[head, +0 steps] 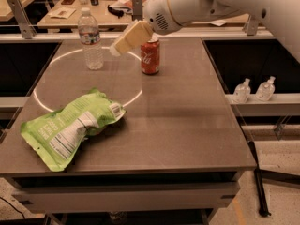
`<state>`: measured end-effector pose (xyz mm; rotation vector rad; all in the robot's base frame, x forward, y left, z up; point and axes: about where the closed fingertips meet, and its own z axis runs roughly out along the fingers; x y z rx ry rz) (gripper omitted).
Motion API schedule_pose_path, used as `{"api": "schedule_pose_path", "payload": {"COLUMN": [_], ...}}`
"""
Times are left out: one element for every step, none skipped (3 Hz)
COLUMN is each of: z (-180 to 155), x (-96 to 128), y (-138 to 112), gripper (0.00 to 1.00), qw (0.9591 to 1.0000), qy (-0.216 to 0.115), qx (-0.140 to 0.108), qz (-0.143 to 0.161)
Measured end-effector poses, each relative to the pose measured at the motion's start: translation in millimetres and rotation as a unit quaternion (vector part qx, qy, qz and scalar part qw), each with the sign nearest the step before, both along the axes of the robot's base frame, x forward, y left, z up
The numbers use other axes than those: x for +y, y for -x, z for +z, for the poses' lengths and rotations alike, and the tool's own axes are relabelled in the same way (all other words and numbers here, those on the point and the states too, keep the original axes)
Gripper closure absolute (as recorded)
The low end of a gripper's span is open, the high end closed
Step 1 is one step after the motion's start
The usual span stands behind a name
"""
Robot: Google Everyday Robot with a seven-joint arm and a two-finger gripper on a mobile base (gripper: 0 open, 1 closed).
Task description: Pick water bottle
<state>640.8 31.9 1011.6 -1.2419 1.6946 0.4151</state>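
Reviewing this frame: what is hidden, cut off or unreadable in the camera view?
- The gripper, in the air between the water bottle and the red can: one view cannot show how near the bottle it is.
- The arm: cut off by the top and right edges.
- The green bag: its print is too small to read.
- The far table: its clutter is dark and cut off at the top edge.

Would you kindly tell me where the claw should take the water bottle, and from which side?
I'd grip the water bottle at mid-body, since it stands upright with straight sides. Come in level from the side of the red can, where the claw hovers between the two.
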Motion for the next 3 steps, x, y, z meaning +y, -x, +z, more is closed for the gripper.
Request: {"api": "schedule_pose_path", "payload": {"z": [-9.5, -12.5, -12.7], "x": [16.0, 24.1, 24.5], "y": [-19.1, -35.4, -35.2], "gripper": [0.0, 0.0, 0.0], "qw": [0.9993, 0.9968, 0.9968], "qy": [-0.018, -0.04, -0.04], "qx": [0.013, 0.02, 0.02], "qz": [0.032, 0.065, 0.066]}}
